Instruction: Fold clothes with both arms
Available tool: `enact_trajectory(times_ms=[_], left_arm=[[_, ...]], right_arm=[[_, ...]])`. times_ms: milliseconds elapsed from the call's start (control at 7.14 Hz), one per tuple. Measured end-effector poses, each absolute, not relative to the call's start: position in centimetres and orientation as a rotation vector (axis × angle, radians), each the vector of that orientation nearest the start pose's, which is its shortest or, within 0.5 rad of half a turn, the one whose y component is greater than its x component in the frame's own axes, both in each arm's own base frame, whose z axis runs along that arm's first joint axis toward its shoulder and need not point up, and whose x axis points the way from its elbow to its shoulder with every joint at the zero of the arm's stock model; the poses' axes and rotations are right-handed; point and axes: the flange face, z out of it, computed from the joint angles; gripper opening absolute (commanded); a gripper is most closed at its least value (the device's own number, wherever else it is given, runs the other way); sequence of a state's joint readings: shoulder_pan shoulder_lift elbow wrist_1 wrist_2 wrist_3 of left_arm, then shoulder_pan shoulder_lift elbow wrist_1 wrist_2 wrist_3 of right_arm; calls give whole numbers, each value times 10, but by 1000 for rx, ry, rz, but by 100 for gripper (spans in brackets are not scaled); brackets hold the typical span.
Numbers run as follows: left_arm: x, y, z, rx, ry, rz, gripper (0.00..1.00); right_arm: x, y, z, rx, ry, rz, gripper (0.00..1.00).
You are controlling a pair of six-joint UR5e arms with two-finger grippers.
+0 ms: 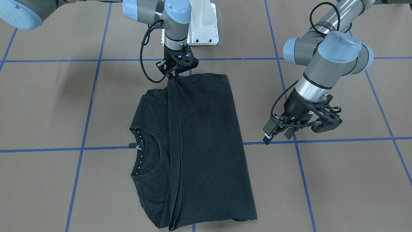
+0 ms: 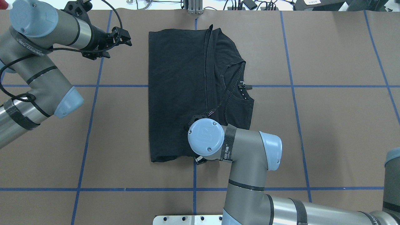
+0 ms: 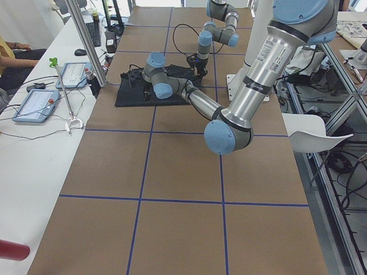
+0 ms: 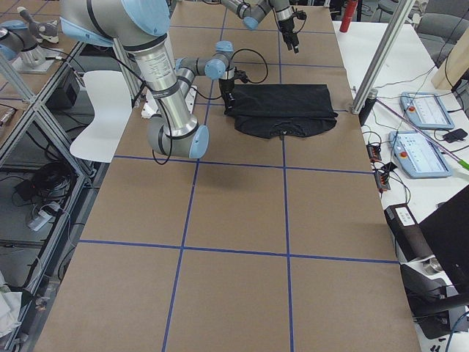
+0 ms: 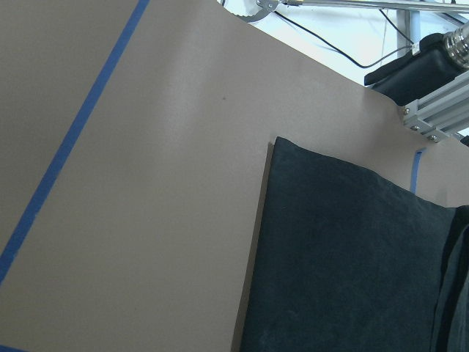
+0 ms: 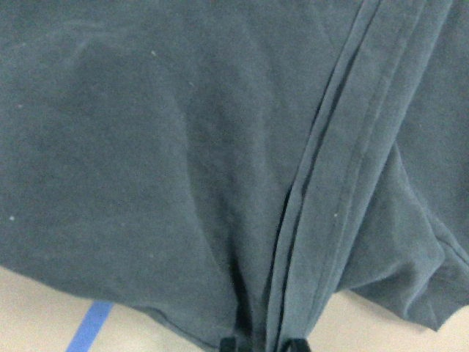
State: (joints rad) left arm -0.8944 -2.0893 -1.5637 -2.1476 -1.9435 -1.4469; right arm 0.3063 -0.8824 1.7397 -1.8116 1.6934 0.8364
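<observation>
one brown surface point(image 1: 48, 106), gridded in blue tape, carries the black t-shirt point(image 1: 209, 135) flat at its middle, collar point(image 1: 141, 151) toward the robot's right. one side is folded over, its edges stacked in a ridge point(image 1: 175, 145). the right arm point(image 2: 250, 150) reaches over the near edge. the right hand point(image 1: 172, 73) is closing on the ridge's near end, we judge to carry the next fold. the left arm point(image 2: 47, 28) stands off. the left hand point(image 1: 280, 133) is released and empty, near the far corner but apart. the wrist band point(image 2: 225, 149) print is partly illegible. the neck label point(image 1: 134, 145) is too small to read.
</observation>
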Motion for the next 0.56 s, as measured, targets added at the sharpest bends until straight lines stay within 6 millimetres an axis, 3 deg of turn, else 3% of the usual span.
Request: enact_trajectory(times_ms=[420,560], left_arm=[[351,-592,292,233,1117,-488,100],[351,-592,290,228,1121,-498,100]], right_arm=[[-589,-321,218,201,-604,-440,0],[-573,-327,219,197,-610,-432,0]])
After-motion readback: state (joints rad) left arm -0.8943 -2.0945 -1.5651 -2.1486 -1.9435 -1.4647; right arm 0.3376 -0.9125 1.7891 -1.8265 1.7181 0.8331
